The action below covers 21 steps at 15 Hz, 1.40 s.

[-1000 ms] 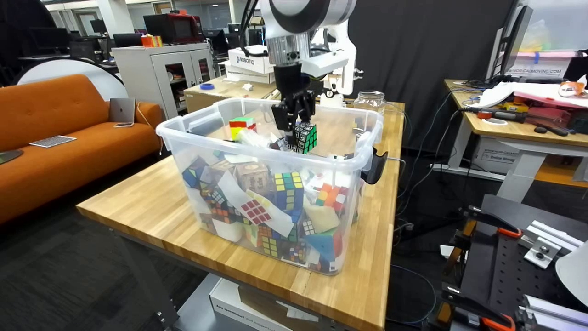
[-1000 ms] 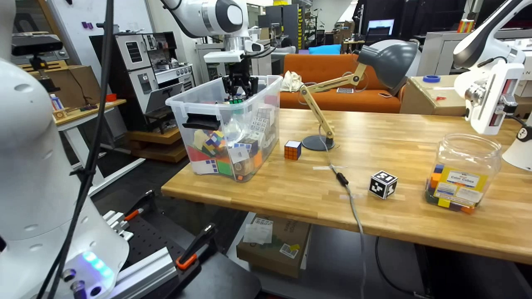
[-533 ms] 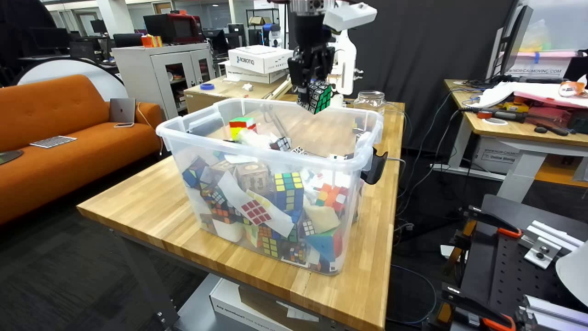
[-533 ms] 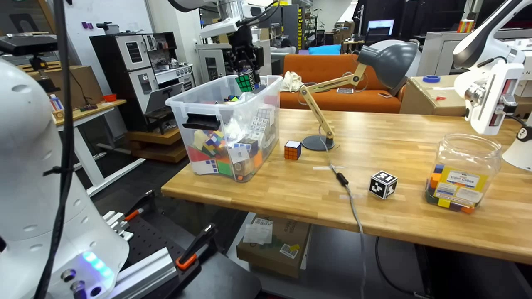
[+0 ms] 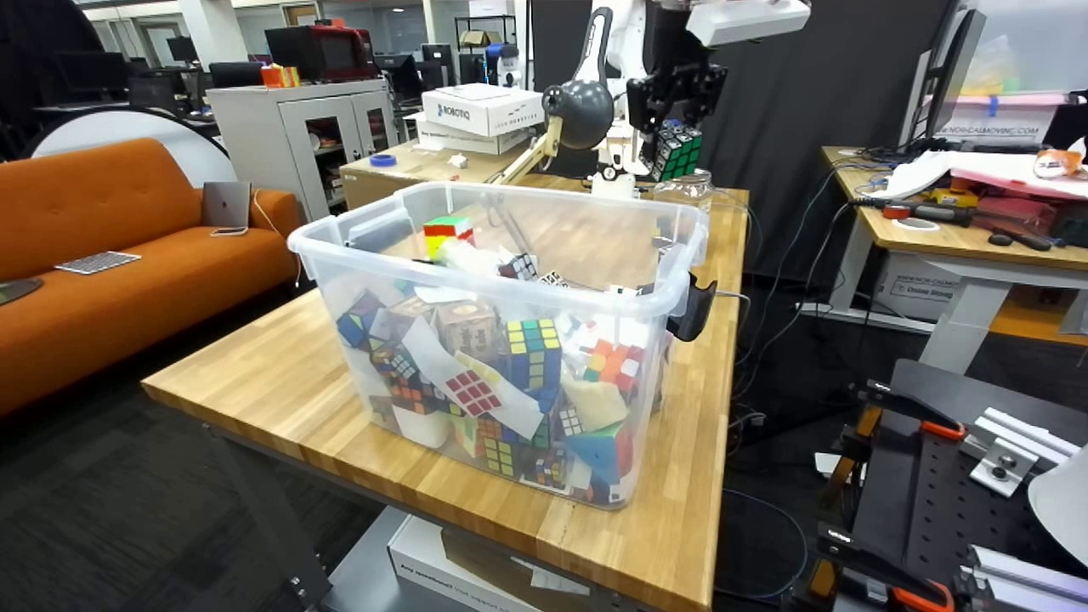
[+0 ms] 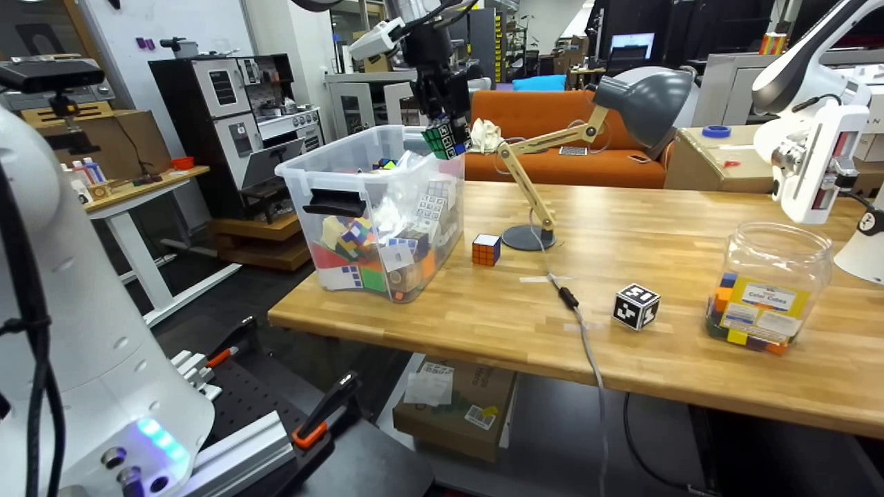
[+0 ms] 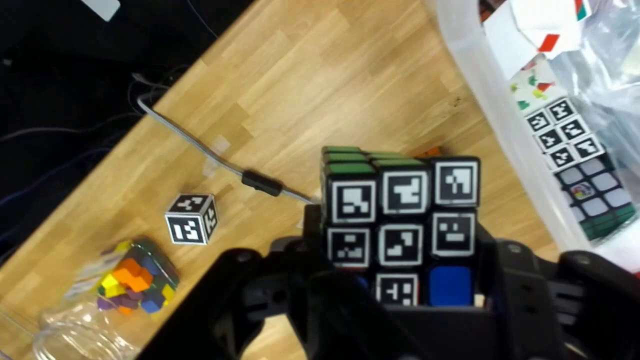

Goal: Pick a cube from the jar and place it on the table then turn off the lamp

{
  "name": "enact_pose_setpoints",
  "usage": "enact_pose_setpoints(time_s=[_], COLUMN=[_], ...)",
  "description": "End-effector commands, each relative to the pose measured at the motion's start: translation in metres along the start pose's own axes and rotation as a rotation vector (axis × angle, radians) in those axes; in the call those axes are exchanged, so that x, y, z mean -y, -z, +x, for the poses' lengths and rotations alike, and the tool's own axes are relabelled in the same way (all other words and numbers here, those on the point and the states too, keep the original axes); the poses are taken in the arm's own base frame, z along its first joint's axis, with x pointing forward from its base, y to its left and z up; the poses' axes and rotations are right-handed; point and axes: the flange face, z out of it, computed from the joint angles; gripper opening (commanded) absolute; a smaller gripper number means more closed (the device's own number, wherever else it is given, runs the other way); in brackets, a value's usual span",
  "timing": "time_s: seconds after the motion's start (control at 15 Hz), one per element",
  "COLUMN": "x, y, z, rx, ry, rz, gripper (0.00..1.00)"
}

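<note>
My gripper (image 5: 671, 119) is shut on a cube (image 5: 678, 151) with black-and-white tag squares and a green side. In the wrist view the cube (image 7: 402, 245) sits between the fingers (image 7: 400, 270). It is held tilted in the air, at the edge of the jar, a large clear bin (image 6: 369, 177), on the lamp side. The bin also shows in the wrist view (image 7: 487, 95) and holds many cubes. The wooden table (image 6: 428, 317) is below. The lamp (image 6: 642, 103) has a grey head on a wooden arm; I cannot tell whether it is lit. Its cord switch (image 6: 569, 298) lies on the table.
An orange-and-white cube (image 6: 486, 251) stands between bin and lamp base (image 6: 526, 238). A black-and-white tag cube (image 6: 637, 306) and a clear container of coloured cubes (image 6: 770, 297) stand farther along. A second robot arm (image 6: 818, 152) hangs near that container.
My gripper has lifted the tag cube up out of the bin and carried it sideways past the bin's rim toward the lamp side. The bin and the things on the table have not moved.
</note>
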Motion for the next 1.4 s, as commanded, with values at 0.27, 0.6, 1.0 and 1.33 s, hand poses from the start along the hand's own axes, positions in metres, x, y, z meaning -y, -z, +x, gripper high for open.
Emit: enact_pose_setpoints(time_s=[0.27,0.6,1.0,1.33], x=[-0.035,-0.033,-0.034,-0.048], y=[-0.073,-0.068,-0.073,-0.104], z=[-0.017,-0.02,-0.016,0.032], rx=[0.098,0.108,0.107,0.11], ry=[-0.196,-0.161,-0.166,-0.211], rz=[0.018,0.001,0.005,0.038], gripper=[0.37,0.62,0.37,0.37])
